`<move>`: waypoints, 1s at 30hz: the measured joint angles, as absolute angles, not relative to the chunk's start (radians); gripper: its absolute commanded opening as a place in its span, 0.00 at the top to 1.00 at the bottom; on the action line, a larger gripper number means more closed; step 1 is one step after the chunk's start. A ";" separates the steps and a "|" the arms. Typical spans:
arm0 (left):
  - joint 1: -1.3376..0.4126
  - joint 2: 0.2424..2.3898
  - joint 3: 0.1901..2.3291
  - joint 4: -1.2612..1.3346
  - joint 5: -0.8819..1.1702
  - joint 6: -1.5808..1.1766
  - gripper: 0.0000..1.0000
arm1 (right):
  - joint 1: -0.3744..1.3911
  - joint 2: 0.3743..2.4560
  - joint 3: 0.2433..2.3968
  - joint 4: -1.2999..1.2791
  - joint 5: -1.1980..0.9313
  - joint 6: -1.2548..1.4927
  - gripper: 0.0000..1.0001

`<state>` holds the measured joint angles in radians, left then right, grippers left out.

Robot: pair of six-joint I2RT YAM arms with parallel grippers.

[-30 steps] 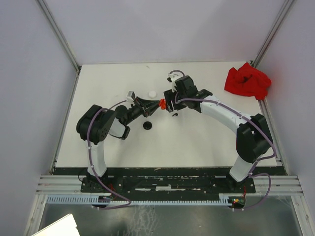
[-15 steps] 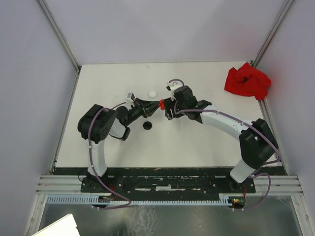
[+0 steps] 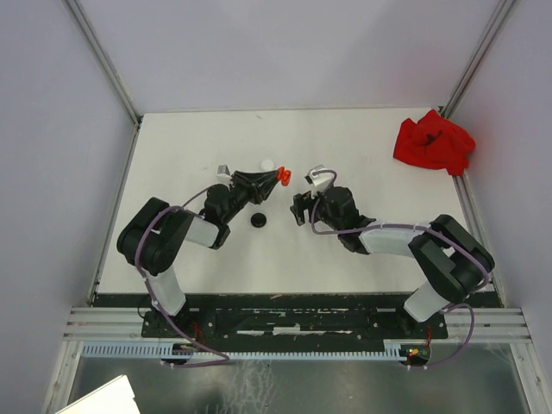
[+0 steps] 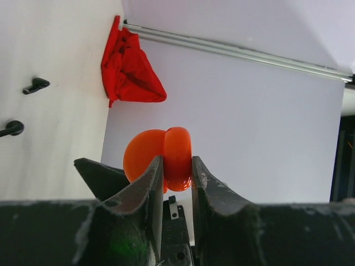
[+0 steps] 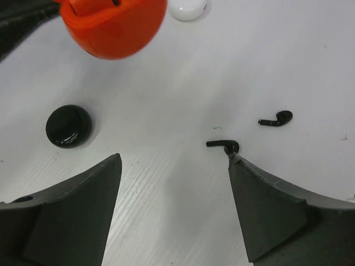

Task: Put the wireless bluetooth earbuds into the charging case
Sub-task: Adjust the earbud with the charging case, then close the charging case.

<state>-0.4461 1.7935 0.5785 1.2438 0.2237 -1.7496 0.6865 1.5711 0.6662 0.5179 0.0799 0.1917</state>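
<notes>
A red-orange round charging case (image 4: 176, 151) is held above the table, with my left gripper (image 4: 177, 162) shut on it. It also shows in the top view, red case (image 3: 284, 177), and at the upper left of the right wrist view, red case (image 5: 113, 25). Two black earbuds lie on the white table: one earbud (image 5: 224, 145) just beyond my right fingertip, the other earbud (image 5: 275, 119) farther right. My right gripper (image 5: 175, 158) hangs open and empty low over the table, to the right of the case.
A black round case (image 3: 258, 221) lies on the table below the left gripper. A white round case (image 3: 267, 164) lies just beyond it. A crumpled red cloth (image 3: 434, 142) sits at the back right corner, by the wall rail.
My right gripper has pulled back from the red case, dropped toward the table and the near side, and its jaws have widened. The left gripper, still holding the case, shifted slightly away.
</notes>
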 measured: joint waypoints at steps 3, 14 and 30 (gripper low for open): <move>-0.468 1.787 0.580 1.174 0.175 -1.765 0.97 | 0.696 1.620 0.635 0.688 0.081 0.160 0.14; -0.535 1.745 0.583 0.987 0.043 -1.806 0.97 | 0.756 1.825 0.665 1.033 0.116 0.019 0.14; -0.541 1.736 0.579 0.988 0.027 -1.808 0.97 | 0.765 1.867 0.717 1.104 0.309 -0.112 0.13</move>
